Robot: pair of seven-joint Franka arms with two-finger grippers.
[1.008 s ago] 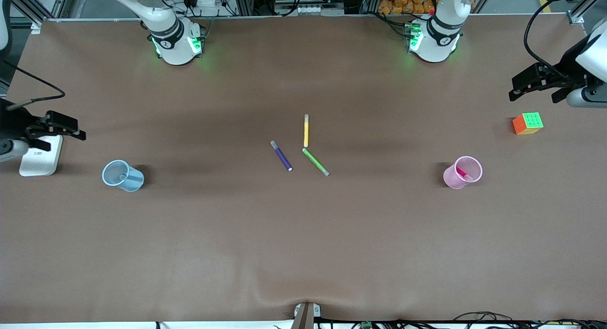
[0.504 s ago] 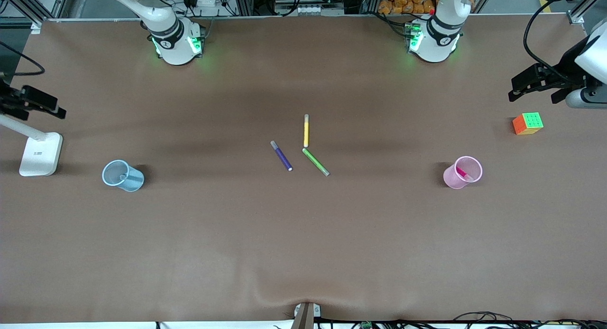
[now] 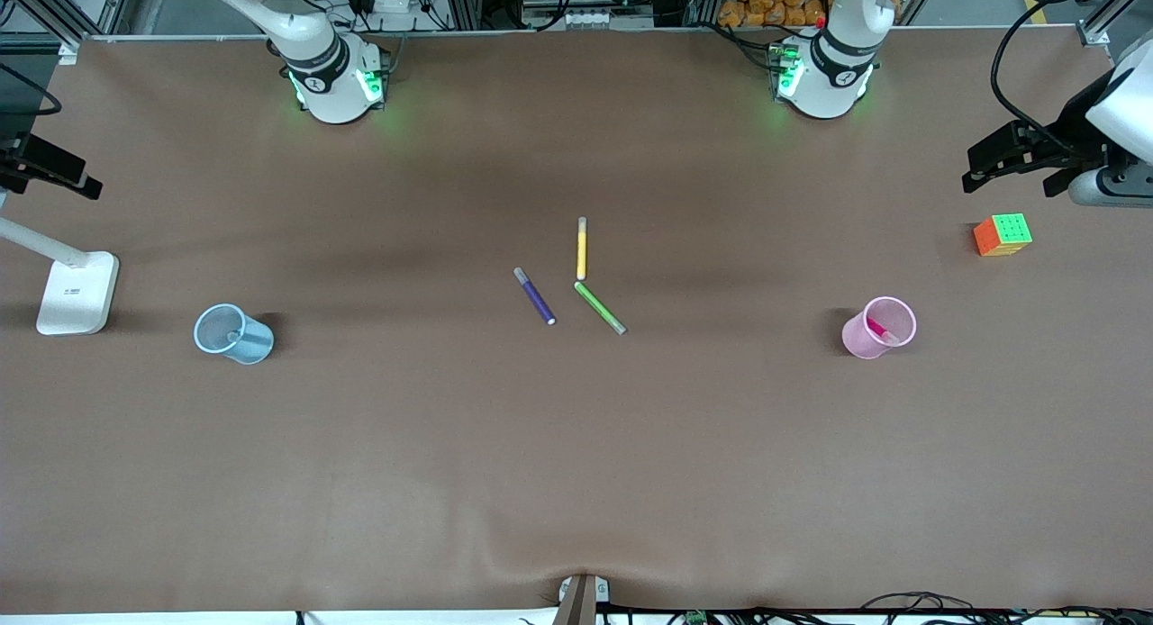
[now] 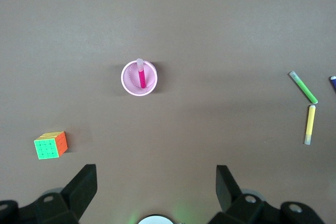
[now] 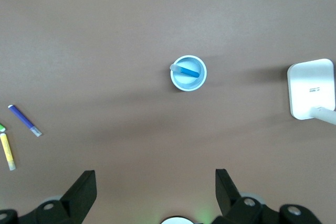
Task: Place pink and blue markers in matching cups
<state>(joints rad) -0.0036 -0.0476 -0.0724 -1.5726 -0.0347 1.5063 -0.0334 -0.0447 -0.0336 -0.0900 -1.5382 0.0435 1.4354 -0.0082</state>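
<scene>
While each marker leans inside its matching cup, pink marker (image 4: 142, 78) in pink cup (image 4: 127, 84) and blue marker (image 5: 189, 71) in blue cup (image 5: 202, 77), the left tool (image 4: 155, 192) and right tool (image 5: 155, 192) hang open, empty, high above them.

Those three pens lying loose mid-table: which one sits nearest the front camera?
The green pen; its lower tip reaches closer than the purple pen, and the yellow pen lies farthest back.

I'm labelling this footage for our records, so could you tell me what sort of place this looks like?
Most likely a robotics lab or test cell: two robot arm bases bolted at the edge of a brown-covered table, aluminium framing and cables along the edge, and test props such as a puzzle cube and cups.
</scene>
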